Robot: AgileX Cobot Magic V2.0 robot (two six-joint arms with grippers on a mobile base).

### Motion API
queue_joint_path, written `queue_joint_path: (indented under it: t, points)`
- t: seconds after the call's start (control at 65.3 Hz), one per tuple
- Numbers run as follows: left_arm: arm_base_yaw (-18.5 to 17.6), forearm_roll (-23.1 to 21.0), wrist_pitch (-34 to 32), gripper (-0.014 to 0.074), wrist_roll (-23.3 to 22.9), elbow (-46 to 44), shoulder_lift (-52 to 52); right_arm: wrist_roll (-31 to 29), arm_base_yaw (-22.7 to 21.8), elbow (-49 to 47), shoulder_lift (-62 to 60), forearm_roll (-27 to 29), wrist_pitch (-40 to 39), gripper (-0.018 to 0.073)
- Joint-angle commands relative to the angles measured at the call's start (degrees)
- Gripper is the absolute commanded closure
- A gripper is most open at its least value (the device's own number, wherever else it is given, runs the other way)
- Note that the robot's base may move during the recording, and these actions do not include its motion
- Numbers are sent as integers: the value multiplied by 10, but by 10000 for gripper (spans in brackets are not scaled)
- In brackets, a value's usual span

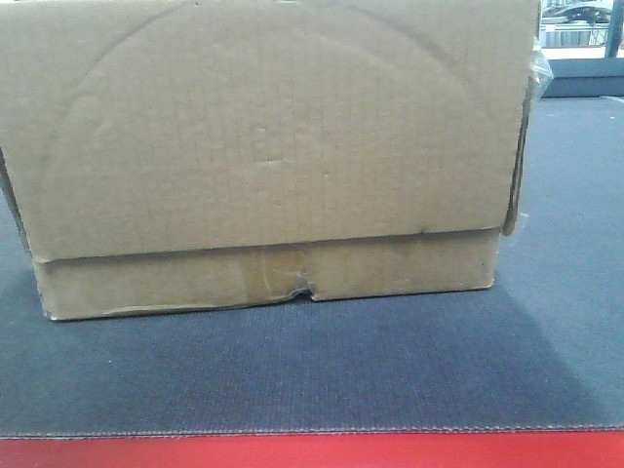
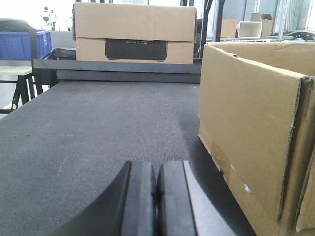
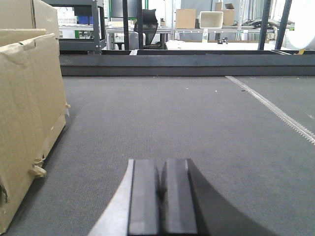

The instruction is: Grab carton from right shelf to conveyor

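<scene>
Item: carton [image 1: 263,156], resting flat on the conveyor [image 1: 322,375], set back from its red edge strip [image 1: 312,450]; placement appears complete.
Step in hand, judged: draw both arms straight away from the carton's sides without nudging it.
Left end effector [image 2: 156,196]: pads pressed together, empty, low over the surface beside the carton.
Right end effector [image 3: 160,196]: likewise closed, empty, clear of the carton.

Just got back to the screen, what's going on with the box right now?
The cardboard box is sitting flat on the dark conveyor belt, and neither arm is holding it. The left hand is shut and empty, low over the belt with the box on its right. The right hand is also shut and empty, with the box on its left.
</scene>
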Motion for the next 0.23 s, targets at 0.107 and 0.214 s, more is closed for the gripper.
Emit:
queue_joint_path:
  t: [0.107, 0.214]
  points:
    - [1, -4, -15, 603, 1, -1, -2, -4, -2, 0, -4, -2, -15, 619]
    - [1, -4, -15, 603, 1, -1, -2, -4, -2, 0, -4, -2, -15, 619]
